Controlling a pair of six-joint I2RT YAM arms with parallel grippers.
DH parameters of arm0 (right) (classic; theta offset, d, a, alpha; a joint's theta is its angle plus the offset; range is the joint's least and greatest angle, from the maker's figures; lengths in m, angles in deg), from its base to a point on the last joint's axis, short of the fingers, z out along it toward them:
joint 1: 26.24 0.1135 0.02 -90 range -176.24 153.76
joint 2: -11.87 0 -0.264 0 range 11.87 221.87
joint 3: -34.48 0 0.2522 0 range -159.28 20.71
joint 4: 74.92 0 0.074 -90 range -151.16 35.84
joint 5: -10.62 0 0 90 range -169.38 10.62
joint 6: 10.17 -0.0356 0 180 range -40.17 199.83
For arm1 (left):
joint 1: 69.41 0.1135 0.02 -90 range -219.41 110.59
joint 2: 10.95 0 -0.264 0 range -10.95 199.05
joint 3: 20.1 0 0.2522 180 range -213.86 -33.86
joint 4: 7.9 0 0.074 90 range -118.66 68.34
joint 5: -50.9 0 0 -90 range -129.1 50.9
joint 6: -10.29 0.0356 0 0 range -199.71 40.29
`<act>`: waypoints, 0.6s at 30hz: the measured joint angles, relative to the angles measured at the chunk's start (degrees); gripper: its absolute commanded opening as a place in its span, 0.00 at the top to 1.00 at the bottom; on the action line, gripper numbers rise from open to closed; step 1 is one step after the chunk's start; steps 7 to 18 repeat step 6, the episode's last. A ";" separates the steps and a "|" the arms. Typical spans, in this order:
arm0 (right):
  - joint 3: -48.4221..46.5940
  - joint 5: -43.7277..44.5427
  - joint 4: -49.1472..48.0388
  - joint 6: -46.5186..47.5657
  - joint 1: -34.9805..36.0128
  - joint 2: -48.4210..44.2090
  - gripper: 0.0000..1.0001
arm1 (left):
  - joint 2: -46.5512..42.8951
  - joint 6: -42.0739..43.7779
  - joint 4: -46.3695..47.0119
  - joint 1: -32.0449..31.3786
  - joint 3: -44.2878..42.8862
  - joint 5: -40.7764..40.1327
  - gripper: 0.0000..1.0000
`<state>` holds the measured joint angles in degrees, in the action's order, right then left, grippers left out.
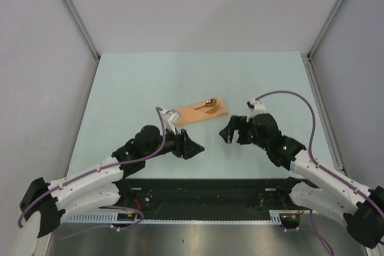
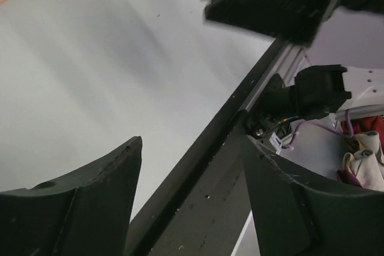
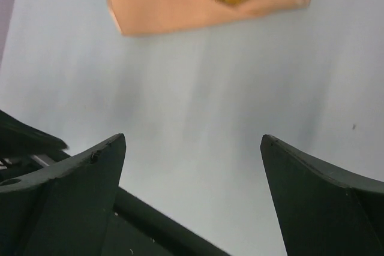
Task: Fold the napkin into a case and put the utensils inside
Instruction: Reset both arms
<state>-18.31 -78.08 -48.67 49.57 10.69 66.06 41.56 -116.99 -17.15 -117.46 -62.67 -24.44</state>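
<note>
Both pairs of jaws stand wide apart with nothing between them. The left gripper (image 1: 189, 147) sits just below centre in the top view, and the right gripper (image 1: 227, 131) faces it from the right. Neither touches the cloth.

Above them, at mid-frame, the napkin (image 1: 193, 113) lies on the table (image 1: 138, 82), folded into a long narrow case. The utensils (image 1: 210, 104) show at its upper right end, spoon bowl poking out. The right wrist view is blurred, so I cannot count the pieces tucked inside.

The placing step looks finished. The next move probably calls only for backing both arms away without brushing the fold.
</note>
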 measured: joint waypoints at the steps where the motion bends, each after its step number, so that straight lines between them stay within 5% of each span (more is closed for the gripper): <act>1: 2.93 0.48 -0.17 -1.29 1.81 -2.21 0.00 | -2.19 -0.76 2.10 -1.55 2.08 -1.57 0.24; 6: 12.63 5.64 0.63 -6.84 12.04 -9.38 0.00 | -8.31 -2.80 8.15 -6.64 7.80 -5.35 0.22; 18: 12.63 5.64 0.63 -6.84 12.04 -9.38 0.00 | -8.31 -2.80 8.15 -6.64 7.80 -5.35 0.22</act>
